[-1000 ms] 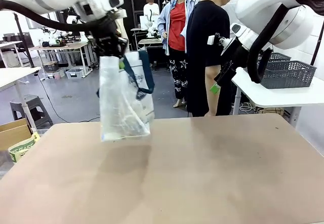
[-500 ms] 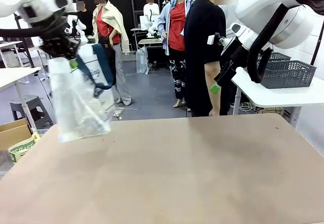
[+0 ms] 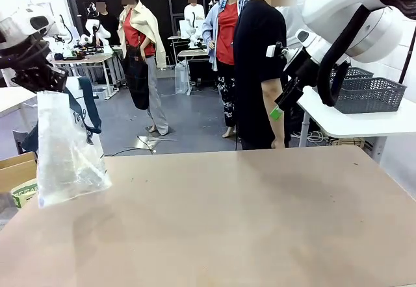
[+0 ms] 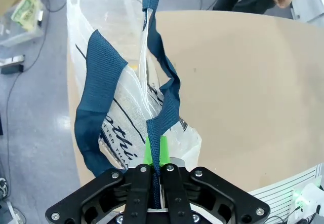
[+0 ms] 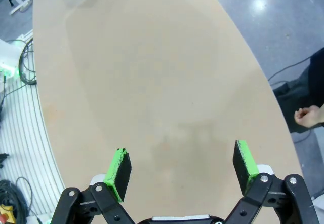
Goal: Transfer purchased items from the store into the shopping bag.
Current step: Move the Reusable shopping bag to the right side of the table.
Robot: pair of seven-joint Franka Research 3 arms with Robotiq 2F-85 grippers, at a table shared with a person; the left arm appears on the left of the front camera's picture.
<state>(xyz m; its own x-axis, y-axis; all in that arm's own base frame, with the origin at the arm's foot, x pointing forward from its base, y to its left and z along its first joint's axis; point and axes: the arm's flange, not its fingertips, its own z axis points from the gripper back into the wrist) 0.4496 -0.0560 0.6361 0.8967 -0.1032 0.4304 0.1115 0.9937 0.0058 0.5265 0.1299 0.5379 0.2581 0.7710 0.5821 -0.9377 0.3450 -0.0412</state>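
Your left gripper [image 4: 153, 176] was clamped on the shopping bag [image 3: 65, 150] strap; its contents stayed unreadable. Your right gripper [image 5: 182, 168] gaped wide, holding nothing.

left end effector [image 4: 153, 171] clamped (raised high) | right end effector [image 5: 183, 167] agape, raised

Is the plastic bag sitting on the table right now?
No, the shopping bag hangs in the air at the table's left edge, held by its strap in the left gripper.
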